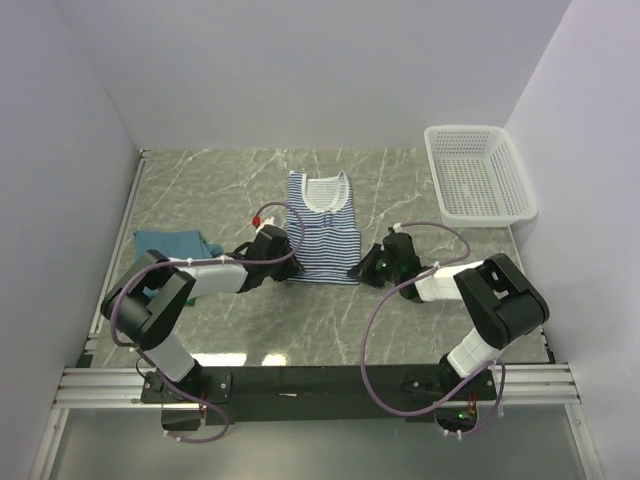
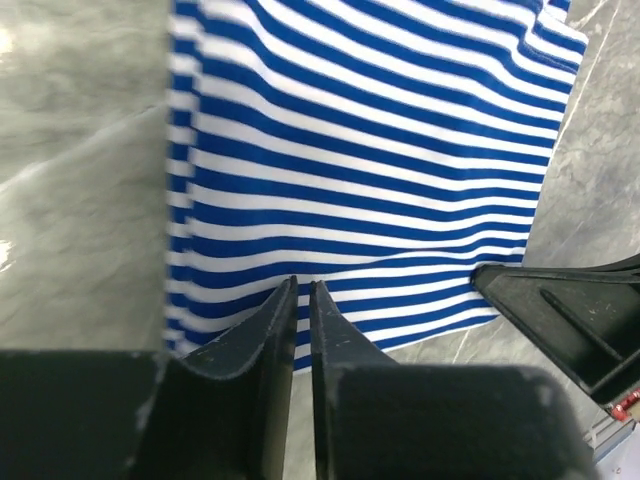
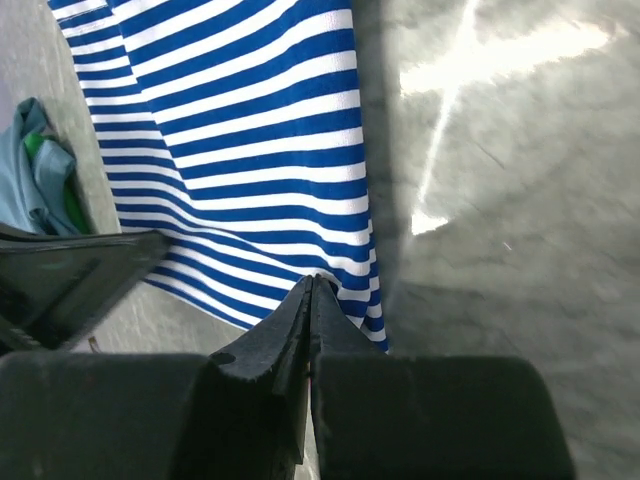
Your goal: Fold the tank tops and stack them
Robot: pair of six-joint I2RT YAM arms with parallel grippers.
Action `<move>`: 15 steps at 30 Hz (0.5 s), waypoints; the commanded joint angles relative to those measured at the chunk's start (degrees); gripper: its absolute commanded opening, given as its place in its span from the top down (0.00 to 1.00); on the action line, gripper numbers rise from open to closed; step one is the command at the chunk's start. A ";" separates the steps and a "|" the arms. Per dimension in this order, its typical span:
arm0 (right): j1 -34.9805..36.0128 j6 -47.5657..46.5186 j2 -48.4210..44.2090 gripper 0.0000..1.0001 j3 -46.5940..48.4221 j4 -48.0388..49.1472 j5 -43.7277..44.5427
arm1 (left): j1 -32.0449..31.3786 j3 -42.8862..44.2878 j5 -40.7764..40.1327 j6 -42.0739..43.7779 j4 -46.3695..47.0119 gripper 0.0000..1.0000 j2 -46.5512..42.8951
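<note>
Top external view: the striped tank top [image 1: 322,235] lies flat at the middle of the surface [image 1: 220,180], neckline away from the arms. The left claw [image 2: 303,285] and right claw [image 3: 311,280] are each closed on a corner of its near folded edge, probably to straighten it. The teal top [image 1: 170,243] lies bunched at left.

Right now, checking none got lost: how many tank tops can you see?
3: striped top flat in the middle; blue top bunched at left; green top, only a sliver, in that same heap.
</note>
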 commanded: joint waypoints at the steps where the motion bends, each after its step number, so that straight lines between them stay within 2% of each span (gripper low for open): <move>1: -0.97 -3.50 -2.44 0.96 -2.69 -7.95 2.85 | 0.72 0.05 -0.39 2.24 -2.64 0.83 -5.09; 6: -0.89 -5.70 -9.54 0.95 -0.94 -13.59 3.83 | 1.69 0.67 -1.27 3.56 -6.60 0.81 -10.27; 10: -0.88 -7.54 -15.97 0.91 1.08 -19.64 4.26 | 1.77 -0.81 -0.65 3.57 -8.09 0.79 -13.79; 11: -0.62 -7.98 -17.37 0.85 1.61 -20.88 5.14 | 1.60 -1.52 -0.31 3.48 -8.09 0.75 -15.80; 12: -0.71 -8.69 -20.00 0.82 1.79 -23.59 6.01 | 1.51 -2.48 -0.22 3.13 -7.92 0.66 -16.77; 14: -0.71 -9.31 -22.30 0.75 1.44 -26.06 7.86 | 1.51 -5.56 -0.21 2.16 -7.92 0.59 -19.58; 15: -0.71 -9.57 -24.05 0.68 1.00 -26.95 8.91 | 1.51 -6.44 -0.30 1.98 -7.83 0.56 -20.29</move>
